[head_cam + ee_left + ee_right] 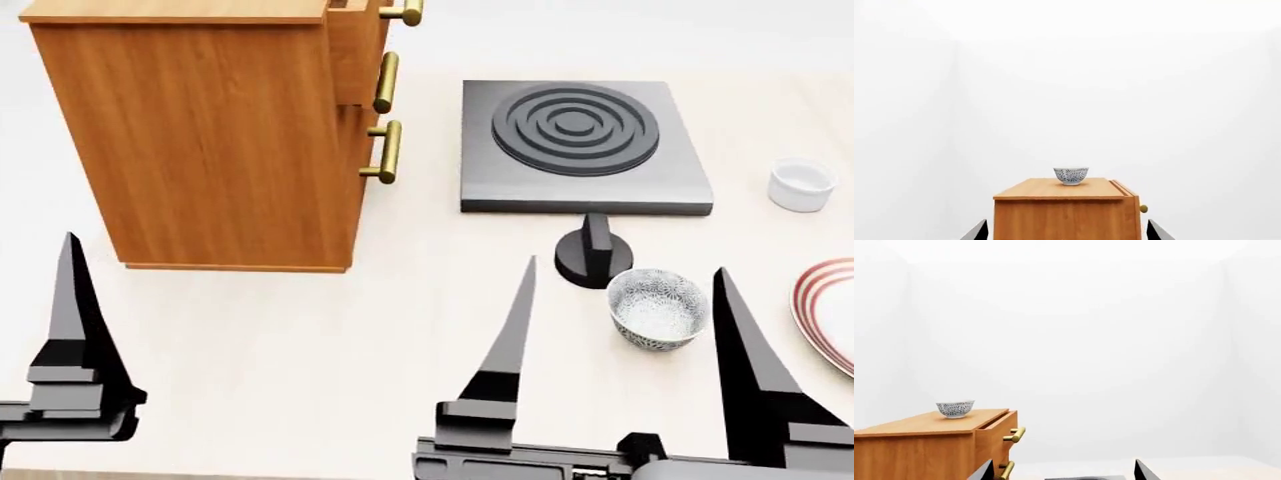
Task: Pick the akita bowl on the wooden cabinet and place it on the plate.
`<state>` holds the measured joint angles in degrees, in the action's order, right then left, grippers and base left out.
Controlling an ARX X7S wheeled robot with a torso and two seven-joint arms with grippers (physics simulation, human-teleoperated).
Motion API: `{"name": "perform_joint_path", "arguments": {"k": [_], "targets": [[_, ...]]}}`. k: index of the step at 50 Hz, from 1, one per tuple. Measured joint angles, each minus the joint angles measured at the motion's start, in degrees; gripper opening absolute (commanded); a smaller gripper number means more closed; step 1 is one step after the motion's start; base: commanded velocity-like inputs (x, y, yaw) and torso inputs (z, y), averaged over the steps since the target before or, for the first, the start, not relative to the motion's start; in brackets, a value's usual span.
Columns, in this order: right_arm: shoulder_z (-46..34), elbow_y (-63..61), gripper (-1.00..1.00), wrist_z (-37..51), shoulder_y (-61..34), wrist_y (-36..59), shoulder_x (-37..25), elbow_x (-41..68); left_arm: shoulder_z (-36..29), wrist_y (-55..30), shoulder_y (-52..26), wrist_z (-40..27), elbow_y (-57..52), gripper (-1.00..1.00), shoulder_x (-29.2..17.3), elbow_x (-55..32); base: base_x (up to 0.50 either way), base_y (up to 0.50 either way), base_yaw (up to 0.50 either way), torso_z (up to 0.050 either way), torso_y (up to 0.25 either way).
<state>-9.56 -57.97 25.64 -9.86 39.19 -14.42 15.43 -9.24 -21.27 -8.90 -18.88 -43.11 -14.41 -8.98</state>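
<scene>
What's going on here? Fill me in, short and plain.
A two-armed robot is set to move the akita bowl onto the plate, but nothing has been grasped yet. The bowl sits upright on top of the wooden cabinet. The left hand and right hand are both open and empty, low in front of the cabinet. A similar patterned bowl sits on the table beside the plate, not held.

The plate (pixel 830 312) is cut by the head view's edge (right side).
</scene>
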Motion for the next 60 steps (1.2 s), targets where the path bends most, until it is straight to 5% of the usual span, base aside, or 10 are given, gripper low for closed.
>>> {"name": "perform_joint_path", "arguments": {"k": [39,60], "targets": [[-3.00,-1.34,1.00,4.07,-0.09,-3.14,-4.52,1.60,-0.09,-1.32,-0.29,-2.70,-2.04,1.00,-0.88,-1.89,0.45,0.00,0.00,0.000,0.000],[-3.98,-1.06,1.00,6.88,-0.82,-3.62,-6.35,3.78,-0.11,-3.53,-1.31,-4.15,-3.32,1.00,-1.27,-3.37,0.02,0.00,0.00,0.000,0.001]]}}
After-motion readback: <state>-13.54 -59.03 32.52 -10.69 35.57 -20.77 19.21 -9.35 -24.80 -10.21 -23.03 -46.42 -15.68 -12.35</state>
